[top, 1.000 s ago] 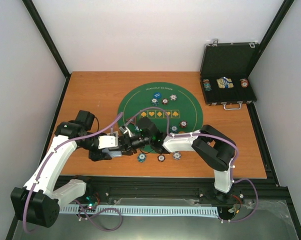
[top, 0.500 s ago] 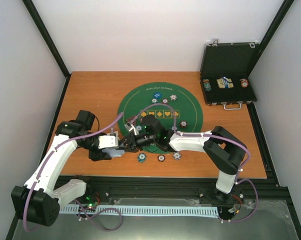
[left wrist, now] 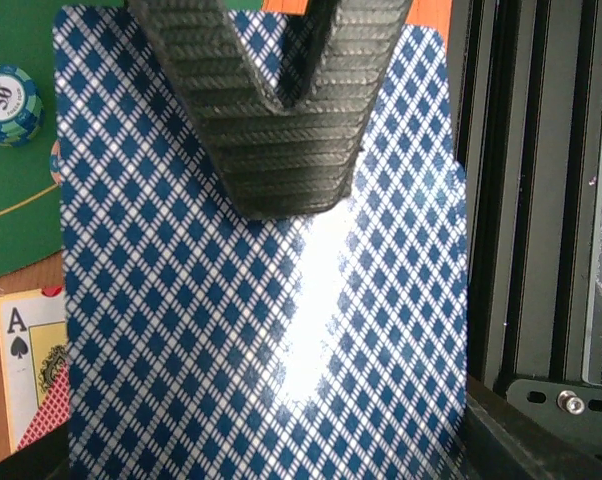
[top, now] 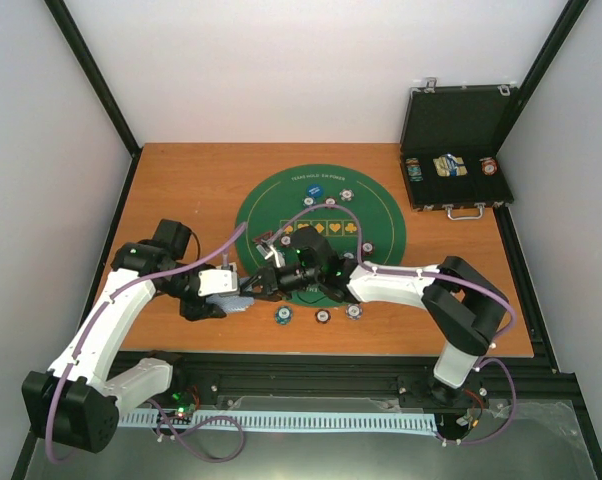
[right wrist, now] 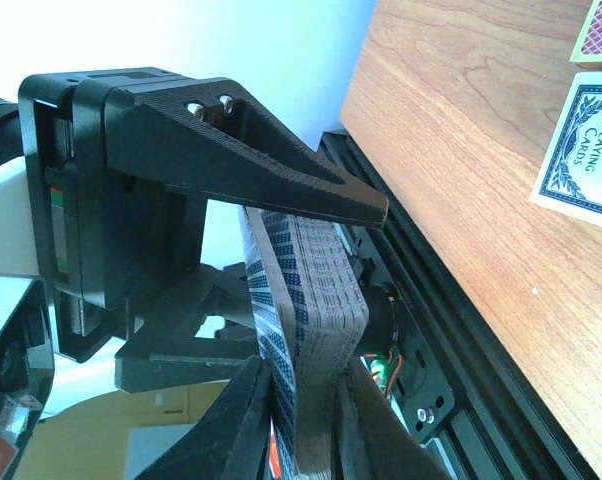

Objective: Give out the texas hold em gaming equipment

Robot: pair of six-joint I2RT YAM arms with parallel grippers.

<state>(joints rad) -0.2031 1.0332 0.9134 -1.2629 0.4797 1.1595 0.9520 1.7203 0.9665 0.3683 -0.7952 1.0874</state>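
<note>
One deck of cards (left wrist: 261,300), one face-up ace of spades (left wrist: 23,345), one card box (right wrist: 581,150). One green mat (top: 384,215), one black case (top: 461,118). At least six poker chips (top: 323,316) show; more may be hidden.

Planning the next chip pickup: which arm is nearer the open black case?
Right. The right arm bends in front of the case; the left arm lies far to its left.

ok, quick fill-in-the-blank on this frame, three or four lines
The left pincer clamps, and the right pincer flanks, a deck of playing cards with ___ diamond-patterned backs.
The round felt mat is ___.
The black hard case at far right stands ___.
The teal-striped round poker chip in the left wrist view reads ___.
Missing: blue; green; open; 50.
</note>
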